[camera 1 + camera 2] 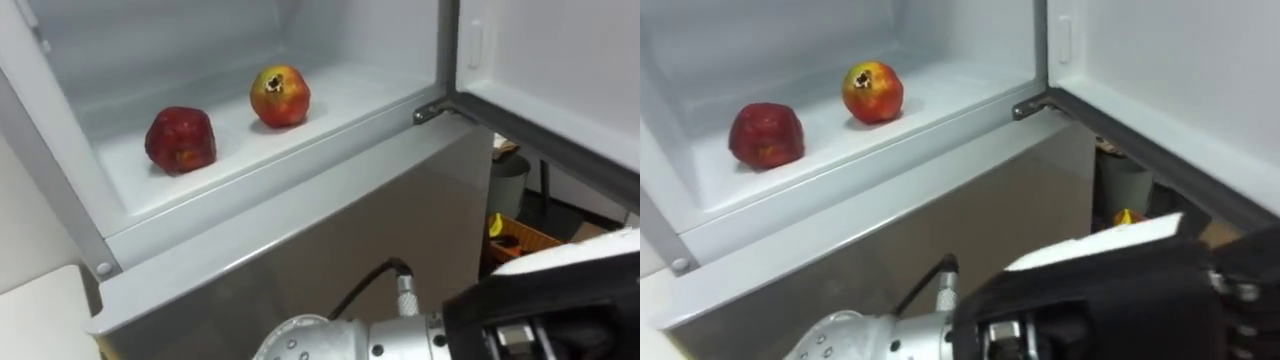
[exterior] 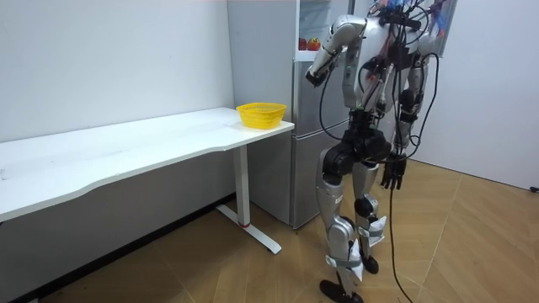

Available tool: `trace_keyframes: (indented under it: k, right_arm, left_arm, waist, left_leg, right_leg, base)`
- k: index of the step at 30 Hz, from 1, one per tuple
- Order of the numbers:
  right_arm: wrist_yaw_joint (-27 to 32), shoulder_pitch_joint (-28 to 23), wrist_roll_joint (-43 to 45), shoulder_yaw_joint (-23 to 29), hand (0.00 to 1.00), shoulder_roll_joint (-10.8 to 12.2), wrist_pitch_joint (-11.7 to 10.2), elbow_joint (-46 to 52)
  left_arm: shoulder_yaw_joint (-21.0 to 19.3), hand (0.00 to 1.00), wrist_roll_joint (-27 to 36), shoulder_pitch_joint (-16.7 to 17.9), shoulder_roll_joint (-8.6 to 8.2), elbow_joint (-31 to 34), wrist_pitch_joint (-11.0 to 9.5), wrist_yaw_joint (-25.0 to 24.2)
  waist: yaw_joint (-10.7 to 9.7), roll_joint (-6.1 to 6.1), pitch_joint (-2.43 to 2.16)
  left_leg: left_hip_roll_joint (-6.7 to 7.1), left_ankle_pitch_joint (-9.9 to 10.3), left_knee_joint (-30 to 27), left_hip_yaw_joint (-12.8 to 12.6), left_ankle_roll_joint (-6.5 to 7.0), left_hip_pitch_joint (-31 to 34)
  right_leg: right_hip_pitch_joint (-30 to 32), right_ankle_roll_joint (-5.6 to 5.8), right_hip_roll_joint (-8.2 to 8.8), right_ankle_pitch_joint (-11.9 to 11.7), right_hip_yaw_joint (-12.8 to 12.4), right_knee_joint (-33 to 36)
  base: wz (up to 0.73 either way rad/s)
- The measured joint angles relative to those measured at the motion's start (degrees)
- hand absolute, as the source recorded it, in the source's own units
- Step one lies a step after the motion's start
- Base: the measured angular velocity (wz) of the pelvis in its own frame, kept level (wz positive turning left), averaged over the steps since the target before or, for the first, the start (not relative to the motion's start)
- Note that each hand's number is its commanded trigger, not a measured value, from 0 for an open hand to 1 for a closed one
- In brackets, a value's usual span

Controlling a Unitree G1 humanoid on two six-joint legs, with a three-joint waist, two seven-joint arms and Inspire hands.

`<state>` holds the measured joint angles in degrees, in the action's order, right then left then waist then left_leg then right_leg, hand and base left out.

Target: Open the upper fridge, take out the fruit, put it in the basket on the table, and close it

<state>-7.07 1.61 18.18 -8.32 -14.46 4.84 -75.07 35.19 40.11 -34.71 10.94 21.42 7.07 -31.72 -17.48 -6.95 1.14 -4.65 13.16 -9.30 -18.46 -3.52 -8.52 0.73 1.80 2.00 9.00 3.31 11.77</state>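
Fridge shelf [image 1: 350,95], upper left, holding apple [image 1: 180,140] and pomegranate [image 1: 280,96]; left hand [image 1: 545,310] hovering lower right, grasp unclear; likely approaching, next needing upward reach.

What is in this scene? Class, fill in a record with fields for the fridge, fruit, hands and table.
Upper fridge: door open
Fruit: dark red fruit left, red-yellow fruit right, apart, on the compartment floor
Left hand: raised before the fridge
Right hand: hanging at the robot's side, open
Table: white, yellow basket at the end nearest the fridge
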Motion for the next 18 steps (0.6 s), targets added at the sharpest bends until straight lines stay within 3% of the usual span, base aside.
trace_keyframes:
  k: [4, 8, 11, 13, 15, 18]
  right_arm:
    - [0.0, -0.2, -0.7, 0.0, 0.00, 0.0, -0.6, -0.3]
    - [0.2, -0.7, 0.0, 0.8, 0.00, 0.0, -1.7, 0.0]
    - [1.0, -1.5, 0.9, 2.4, 0.00, 0.0, -2.4, 0.0]
    - [2.0, -2.5, 0.9, 3.1, 0.00, 0.0, -2.5, -0.2]
    - [2.7, -3.9, 0.9, 3.9, 0.00, 0.1, -3.0, 0.0]
    - [3.6, -6.0, 2.1, 5.9, 0.00, 0.3, -3.6, -0.2]
  left_arm:
    - [-6.5, 0.00, -0.4, 3.4, 2.09, 3.6, 0.0, -0.3]
    - [-14.7, 0.00, -1.6, 5.9, 4.83, 8.2, -0.2, 1.3]
    - [-21.0, 0.00, -2.0, 10.8, 6.83, 11.6, -1.5, 2.6]
    - [-24.6, 0.00, -2.4, 12.5, 7.38, 12.4, -1.8, 2.8]
    - [-30.0, 0.00, -3.8, 12.8, 7.96, 12.8, -2.7, 4.6]
    - [-36.6, 0.00, -6.1, 15.5, 7.97, 13.9, -5.4, 8.0]
  waist:
    - [3.9, 0.32, -0.05]
    - [8.4, 1.49, -0.24]
    - [10.8, 2.37, -0.85]
    - [12.9, 2.94, -0.84]
    - [15.2, 3.13, -1.56]
    - [16.9, 3.74, -1.56]
  left_leg:
    - [-0.17, 0.0, 0.0, 1.7, 0.00, 0.2]
    - [-0.49, 0.0, 0.0, 4.4, 0.00, 1.0]
    - [-0.76, 0.0, 0.0, 4.8, -0.01, 0.9]
    - [-0.76, 0.0, 0.0, 5.7, -0.01, 0.6]
    - [-0.71, 0.0, 0.0, 6.7, -0.01, 0.7]
    - [-0.68, 0.0, 0.0, 7.5, -0.01, 0.2]
  right_leg:
    - [-0.3, -0.05, 0.03, 0.0, 1.2, 0.1]
    - [-0.4, -0.23, -0.08, -0.1, 3.3, 0.0]
    - [-1.2, -0.42, -0.10, 0.0, 4.8, -0.1]
    - [-1.8, -0.42, -0.06, 0.0, 5.1, -0.2]
    - [-2.0, -0.42, 0.02, 0.0, 5.8, -0.2]
    - [-2.9, -0.42, 0.10, 0.0, 6.5, -0.3]
  base:
    - [0.16]
    - [0.29]
    - [0.19]
    - [0.16]
    - [0.18]
    - [0.15]
